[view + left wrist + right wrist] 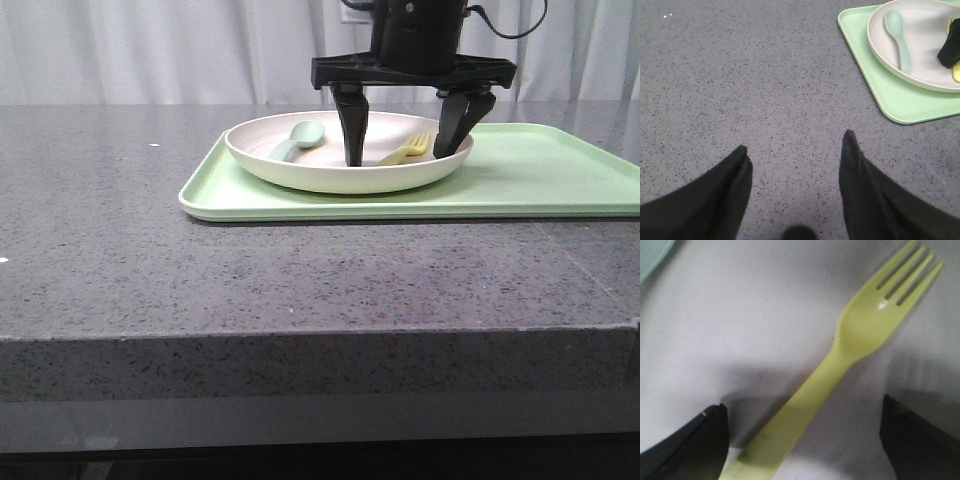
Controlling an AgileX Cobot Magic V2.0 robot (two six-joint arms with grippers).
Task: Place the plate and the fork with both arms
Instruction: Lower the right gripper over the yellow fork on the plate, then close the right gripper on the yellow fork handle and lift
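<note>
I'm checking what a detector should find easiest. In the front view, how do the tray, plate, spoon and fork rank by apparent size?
Largest to smallest in the front view:
1. tray
2. plate
3. spoon and fork: they look about alike, and the right gripper hides part of the fork, so I won't rank them.

Right pincer (407, 135): matte black, wide flat crossbar, two tapered fingers, round dark housing, black cable.
Left pincer (795, 155): black, two pointed tapering fingers.
</note>
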